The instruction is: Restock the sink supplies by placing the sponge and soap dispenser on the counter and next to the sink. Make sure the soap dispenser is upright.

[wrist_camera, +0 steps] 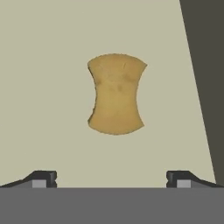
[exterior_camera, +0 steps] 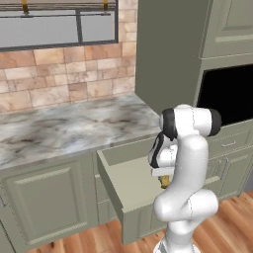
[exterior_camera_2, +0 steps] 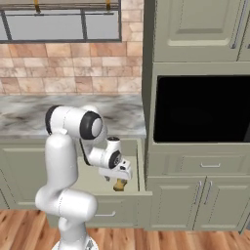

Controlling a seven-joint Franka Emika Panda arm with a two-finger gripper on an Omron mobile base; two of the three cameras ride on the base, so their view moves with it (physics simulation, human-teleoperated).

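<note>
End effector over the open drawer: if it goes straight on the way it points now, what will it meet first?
Most likely the sponge, which lies on the drawer floor ahead of the open end effector, between the lines of its fingertips. How far off it lies is unclear.

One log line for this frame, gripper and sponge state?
gripper: open, above sponge | sponge: flat in open drawer, untouched | counter: sponge not there yet

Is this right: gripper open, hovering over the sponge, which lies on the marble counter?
One thing is off. The sponge lies on the floor of the pulled-out drawer below the counter, not on the marble; the right base view shows this. The gripper is open above it.
</note>
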